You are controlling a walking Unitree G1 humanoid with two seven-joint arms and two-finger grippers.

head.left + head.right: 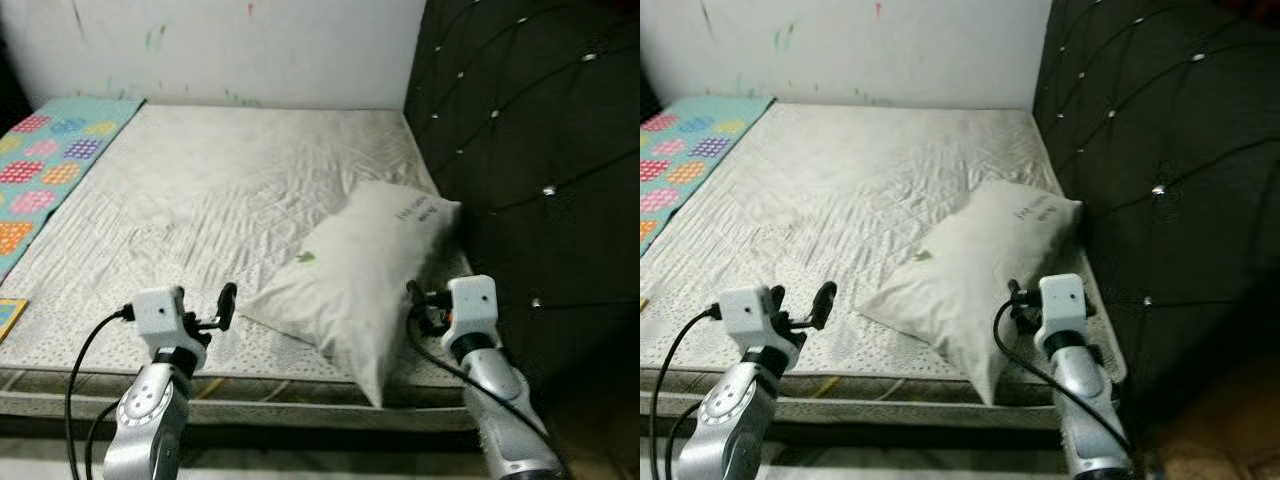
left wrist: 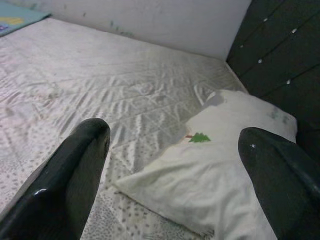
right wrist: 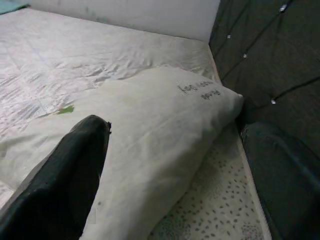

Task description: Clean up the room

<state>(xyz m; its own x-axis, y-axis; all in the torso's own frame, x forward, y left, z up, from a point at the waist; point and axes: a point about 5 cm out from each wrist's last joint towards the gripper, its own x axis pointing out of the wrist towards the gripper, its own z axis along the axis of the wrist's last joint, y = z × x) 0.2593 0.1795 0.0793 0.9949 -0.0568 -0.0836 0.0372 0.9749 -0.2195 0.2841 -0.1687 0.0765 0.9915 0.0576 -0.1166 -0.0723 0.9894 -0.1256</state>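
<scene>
Left eye view has a pale grey-white pillow (image 1: 362, 270) lying aslant at the middle right of the frame, on the near right part of a bare mattress (image 1: 230, 190). The pillow is plump, soft and creased, with a small green tree mark near its lower half and a line of dark print at its upper end, which sits close against the black headboard (image 1: 540, 150). Its lower corner hangs just past the mattress edge.

Both grippers are low in the frame. The left gripper (image 1: 222, 312) hovers at the lower left, just beside the pillow's left corner, fingers (image 2: 70, 180) spread apart and holding nothing. The right gripper (image 1: 420, 305) is at the lower right near the pillow's right side, fingers (image 3: 65, 180) likewise parted, neither touching the fabric.

The mattress is quilted in diamond stitching with a dotted border. The headboard is tufted, with shiny studs. A patterned play mat (image 1: 45, 165) in teal with coloured hexagons runs along the upper left. Right wrist view brings out the printed lettering; left wrist view shows the tree mark clearly.
</scene>
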